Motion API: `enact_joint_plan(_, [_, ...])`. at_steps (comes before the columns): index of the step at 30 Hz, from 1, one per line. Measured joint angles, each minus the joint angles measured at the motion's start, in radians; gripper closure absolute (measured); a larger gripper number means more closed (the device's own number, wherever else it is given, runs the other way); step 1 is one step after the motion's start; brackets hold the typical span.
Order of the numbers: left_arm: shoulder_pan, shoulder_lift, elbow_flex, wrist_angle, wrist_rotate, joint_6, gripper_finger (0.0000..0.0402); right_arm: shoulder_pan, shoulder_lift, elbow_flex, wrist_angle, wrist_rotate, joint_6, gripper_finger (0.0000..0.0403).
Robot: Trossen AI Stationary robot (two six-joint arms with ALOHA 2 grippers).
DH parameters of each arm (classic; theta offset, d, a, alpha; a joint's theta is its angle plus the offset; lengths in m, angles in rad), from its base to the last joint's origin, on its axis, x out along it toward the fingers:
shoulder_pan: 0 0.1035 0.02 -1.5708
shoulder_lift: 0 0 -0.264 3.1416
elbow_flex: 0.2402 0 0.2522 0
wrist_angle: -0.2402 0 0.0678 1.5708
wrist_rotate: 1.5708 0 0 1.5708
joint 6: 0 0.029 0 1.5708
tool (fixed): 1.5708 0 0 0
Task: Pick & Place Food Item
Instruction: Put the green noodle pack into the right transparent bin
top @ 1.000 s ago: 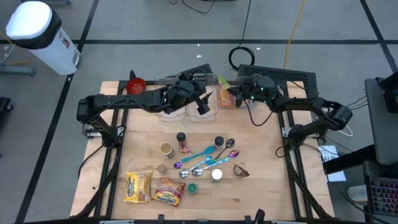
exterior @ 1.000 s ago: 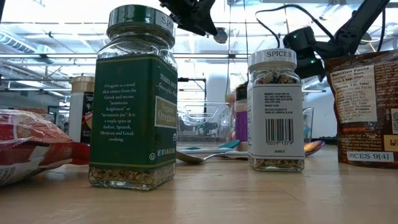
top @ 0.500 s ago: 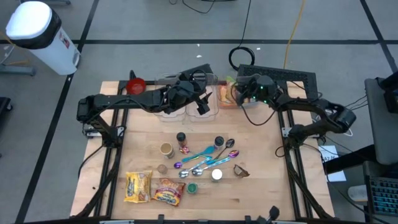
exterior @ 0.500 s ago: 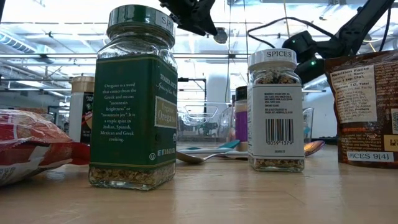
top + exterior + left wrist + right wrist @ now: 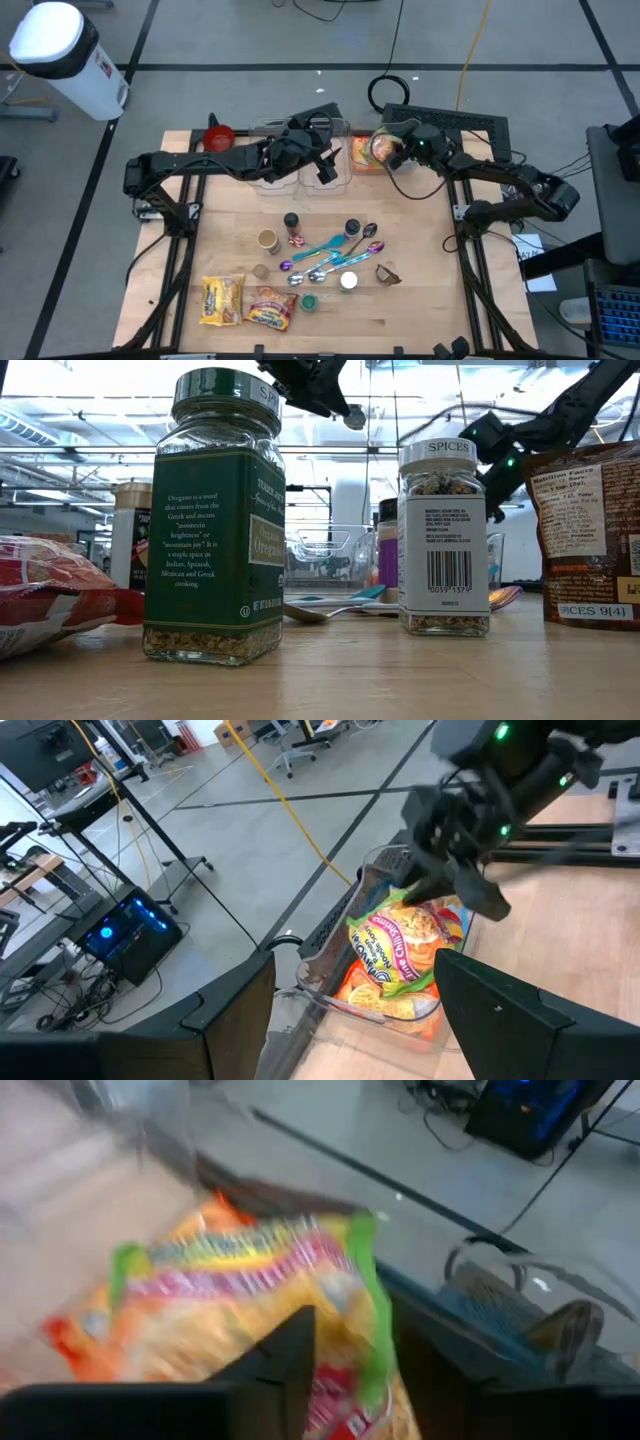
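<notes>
A yellow-orange noodle packet (image 5: 374, 150) (image 5: 405, 955) lies in a clear container (image 5: 330, 1002) at the table's far edge, right of the middle. My right gripper (image 5: 394, 152) (image 5: 455, 898) stands just beside and above the packet's right end. In the right wrist view its fingers show a gap with the packet (image 5: 240, 1295) ahead of them. My left gripper (image 5: 327, 168) (image 5: 355, 975) hangs open in the air over the middle clear containers, left of the packet, holding nothing. My right gripper's open fingers (image 5: 470, 900) stand at the packet's upper right edge (image 5: 440, 915), coming slanting down from the table's right. I cannot tell whether they touch the packet. The packet rests inside the container.
More clear containers (image 5: 300, 172) sit under the left arm, and a red bowl (image 5: 219, 136) stands at the far left. Spice jars (image 5: 291, 221) (image 5: 213, 520), spoons (image 5: 330, 246) and small items fill the middle. Two snack bags (image 5: 250, 303) lie near the front left.
My right gripper has drawn back toward the table's right edge and has turned and tipped down. The noodle packet, earlier half covered by the gripper, now lies mostly uncovered in the container.
</notes>
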Motion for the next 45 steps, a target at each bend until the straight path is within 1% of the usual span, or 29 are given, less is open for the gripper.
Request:
enact_joint_plan(2, [0.000, 0.000, 0.000, 0.000, 0.000, 0.000, 0.0119, 0.000, -0.043, 0.000, -0.007, -0.009, 0.023, 0.0237])
enact_joint_plan(3, [0.000, 0.000, 0.000, 0.000, 0.000, 0.000, 0.0119, -0.002, -0.067, 0.000, -0.007, -0.038, 0.037, 0.0221])
enact_joint_plan(5, [0.000, 0.000, 0.000, 0.000, 0.001, 0.000, 0.0119, -0.020, -0.113, 0.001, -0.015, -0.153, 0.098, 0.0192])
enact_joint_plan(8, [0.000, 0.000, 0.000, 0.000, 0.001, 0.000, 0.0119, -0.074, -0.149, 0.001, -0.045, -0.412, 0.293, 0.0166])
enact_joint_plan(9, [0.000, 0.000, 0.000, 0.000, 0.001, 0.000, 0.0119, -0.092, -0.150, 0.001, -0.064, -0.479, 0.349, 0.0163])
enact_joint_plan(11, [0.000, 0.000, 0.000, 0.000, 0.001, 0.000, 0.0119, -0.121, -0.148, 0.001, -0.116, -0.550, 0.404, 0.0162])
enact_joint_plan(17, [0.000, 0.000, 0.000, 0.001, 0.002, 0.000, 0.0119, -0.170, -0.111, 0.001, -0.197, -0.547, 0.427, 0.0174])
enact_joint_plan(21, [0.000, 0.000, 0.000, 0.001, 0.003, 0.000, 0.0119, -0.170, -0.059, 0.001, -0.183, -0.541, 0.433, 0.0181])
enact_joint_plan(28, [0.000, 0.000, 0.000, 0.001, 0.003, 0.000, 0.0119, -0.169, 0.012, 0.004, -0.077, -0.544, 0.458, 0.0185])
enact_joint_plan(31, [0.000, 0.000, 0.000, 0.001, 0.003, 0.000, 0.0119, -0.169, 0.018, 0.003, -0.063, -0.545, 0.446, 0.0195])
enact_joint_plan(34, [0.000, 0.000, 0.000, 0.001, 0.003, 0.000, 0.0119, -0.168, 0.007, 0.001, -0.064, -0.550, 0.398, 0.0204])
enact_joint_plan(37, [0.000, 0.000, 0.000, 0.001, 0.003, 0.000, 0.0119, -0.167, -0.017, 0.030, -0.078, -0.550, 0.358, 0.0211])
enact_joint_plan(39, [0.000, 0.000, 0.000, 0.001, 0.003, 0.000, 0.0119, -0.167, -0.034, 0.074, -0.111, -0.550, 0.335, 0.0213])
enact_joint_plan(42, [0.000, 0.000, 0.000, 0.001, 0.003, 0.000, 0.0119, -0.154, -0.042, 0.170, -0.260, -0.540, 0.275, 0.0213])
enact_joint_plan(45, [-0.001, 0.000, 0.000, 0.001, 0.003, 0.000, 0.0119, -0.118, -0.022, 0.272, -0.443, -0.453, 0.209, 0.0213])
